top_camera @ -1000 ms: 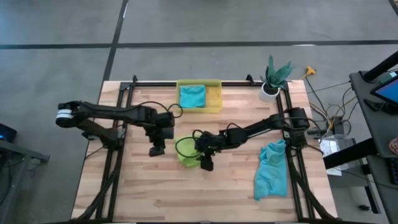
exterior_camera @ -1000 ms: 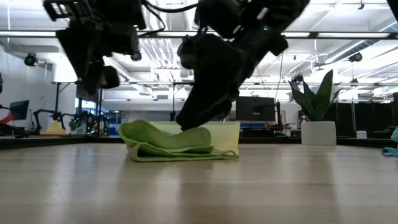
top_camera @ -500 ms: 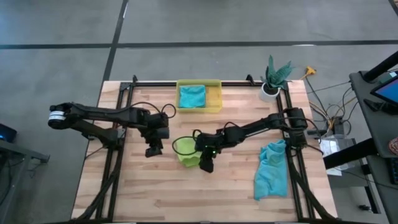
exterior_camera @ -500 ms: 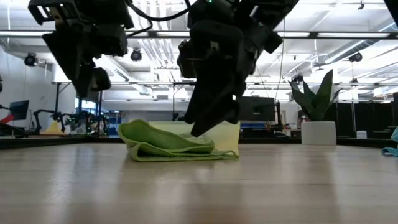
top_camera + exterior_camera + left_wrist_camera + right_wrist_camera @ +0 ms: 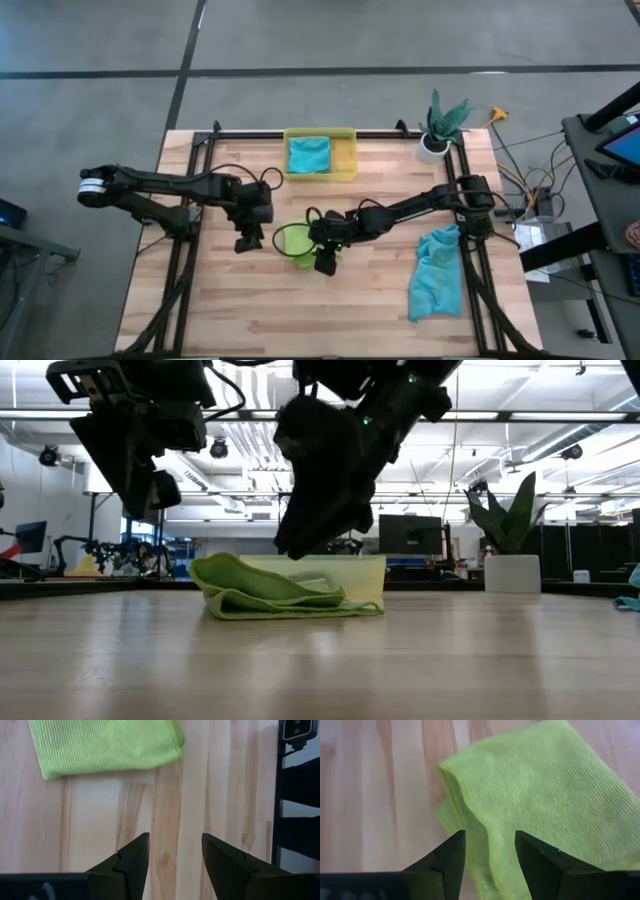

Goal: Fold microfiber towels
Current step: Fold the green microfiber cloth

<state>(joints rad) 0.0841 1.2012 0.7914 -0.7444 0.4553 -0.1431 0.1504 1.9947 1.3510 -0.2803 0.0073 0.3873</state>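
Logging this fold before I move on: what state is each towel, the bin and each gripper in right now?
Green towel: folded, flat on table, nothing gripping it.
Teal towel in bin: folded.
Teal towel by right edge: unfolded, crumpled.
Bin: upright, holding one teal towel.
Left gripper: open, empty, above bare table beside green towel.
Right gripper: open, empty, over green towel.

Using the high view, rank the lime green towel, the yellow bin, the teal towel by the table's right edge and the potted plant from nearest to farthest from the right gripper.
From the right gripper:
1. Lime green towel, right beside it at the table's middle.
2. Yellow bin, at the back edge, holding a teal cloth.
3. Teal towel, crumpled near the right edge. Only slightly farther than the bin.
4. Potted plant, back right corner.
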